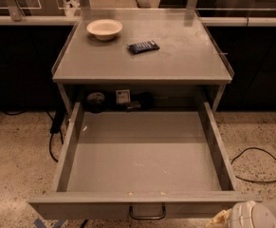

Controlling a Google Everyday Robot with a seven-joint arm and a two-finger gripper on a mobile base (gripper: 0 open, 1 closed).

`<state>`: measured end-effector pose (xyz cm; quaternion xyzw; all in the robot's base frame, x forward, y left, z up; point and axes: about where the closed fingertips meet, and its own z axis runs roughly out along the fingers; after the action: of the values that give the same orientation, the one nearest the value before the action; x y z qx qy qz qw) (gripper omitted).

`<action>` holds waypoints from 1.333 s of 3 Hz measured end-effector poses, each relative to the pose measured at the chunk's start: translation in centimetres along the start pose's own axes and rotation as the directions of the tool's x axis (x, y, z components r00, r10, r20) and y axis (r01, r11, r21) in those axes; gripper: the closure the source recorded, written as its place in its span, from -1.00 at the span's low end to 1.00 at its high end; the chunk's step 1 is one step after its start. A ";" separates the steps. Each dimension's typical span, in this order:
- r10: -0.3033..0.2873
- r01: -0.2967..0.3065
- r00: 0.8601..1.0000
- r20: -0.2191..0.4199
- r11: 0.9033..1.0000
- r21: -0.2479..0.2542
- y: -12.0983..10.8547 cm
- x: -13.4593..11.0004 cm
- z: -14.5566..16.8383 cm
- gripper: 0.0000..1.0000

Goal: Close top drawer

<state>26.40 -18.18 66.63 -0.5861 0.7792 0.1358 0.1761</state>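
1 top drawer (pixel 104 199), pulled out | 1 bowl (pixel 104 29) | pincer (pixel 245 216) lower right, grip unclear

Pale end effector (pixel 244 216) low, bottom-right corner

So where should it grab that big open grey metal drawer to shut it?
Probably the small dark wire pull centred on the front of the wide grey metal drawer, from the front, since it sticks out that way. The gripper is at bottom right, near that front.
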 end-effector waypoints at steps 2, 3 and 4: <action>-0.084 0.089 0.996 -0.038 0.985 0.148 -2.8 -1.1 3.6 1.00; -0.102 0.111 0.993 -0.058 0.973 0.203 -3.9 -1.5 4.5 1.00; -0.112 0.133 0.989 -0.095 0.958 0.254 -4.9 -2.0 5.1 1.00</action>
<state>32.18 -15.65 62.89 -0.6099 0.7588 -0.0021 0.2284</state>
